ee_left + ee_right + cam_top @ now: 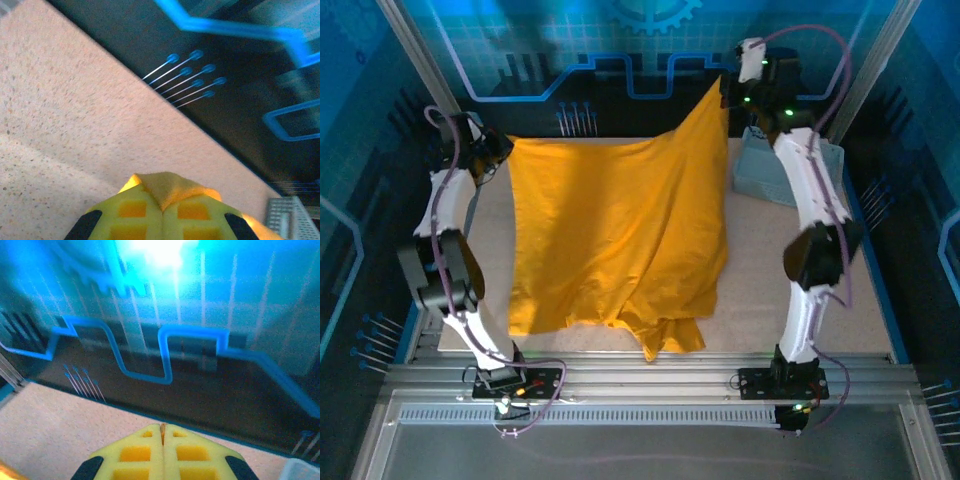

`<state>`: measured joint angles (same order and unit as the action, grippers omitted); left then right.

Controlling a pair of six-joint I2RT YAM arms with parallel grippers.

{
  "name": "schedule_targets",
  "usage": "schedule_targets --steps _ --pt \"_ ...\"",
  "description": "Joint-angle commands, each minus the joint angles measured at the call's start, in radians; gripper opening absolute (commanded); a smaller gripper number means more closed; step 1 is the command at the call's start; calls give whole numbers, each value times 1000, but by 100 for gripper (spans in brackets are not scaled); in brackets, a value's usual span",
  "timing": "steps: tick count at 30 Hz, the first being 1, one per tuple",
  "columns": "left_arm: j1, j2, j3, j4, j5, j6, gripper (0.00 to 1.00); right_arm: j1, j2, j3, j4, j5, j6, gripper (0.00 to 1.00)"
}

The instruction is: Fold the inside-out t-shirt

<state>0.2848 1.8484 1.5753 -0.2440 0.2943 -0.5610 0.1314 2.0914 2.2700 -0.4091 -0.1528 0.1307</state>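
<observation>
The inside-out t-shirt, mustard yellow, hangs stretched between both arms over the table, its lower part bunched near the front edge. My left gripper is shut on the shirt's far left corner. In the left wrist view a fold of yellow fabric pokes out above the closed yellow fingers. My right gripper is raised at the far right and shut on the shirt's other corner. In the right wrist view a thin sliver of fabric shows between the closed fingers.
A pale grey perforated basket stands at the back right of the table, beside the right arm; its corner appears as the basket in the left wrist view. The beige tabletop lies bare to the right of the shirt.
</observation>
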Motion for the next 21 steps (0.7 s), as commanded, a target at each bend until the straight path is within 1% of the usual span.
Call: schedule_targets --steps 1,4,5,6,7,9,12,14,16,18,21 --pt "2 108 121 9 -8 51 0 18 211 277 -73 -24 -12 0" --pt "2 220 202 -4 22 54 0 24 453 574 -173 -4 7 0" --pt "-1 251 233 -21 23 58 0 24 512 648 -193 10 22 0" --pt "-1 279 259 -33 24 61 0 22 544 685 -198 19 37 0" --pt "-1 309 288 -43 27 62 0 18 559 684 -190 21 53 0" --pt "-1 355 339 -65 31 72 0 13 543 609 -147 9 80 0" --pt "1 400 408 -104 35 94 0 12 464 430 -67 -17 90 0" --pt "5 399 406 -100 43 95 0 18 428 378 -76 -32 80 0" --pt "12 377 361 -76 55 85 0 25 393 346 -122 -21 67 0" --pt "24 343 286 -28 60 61 0 27 331 247 -122 -17 75 0" --pt "45 282 149 52 71 32 0 24 144 -67 26 2 99 0"
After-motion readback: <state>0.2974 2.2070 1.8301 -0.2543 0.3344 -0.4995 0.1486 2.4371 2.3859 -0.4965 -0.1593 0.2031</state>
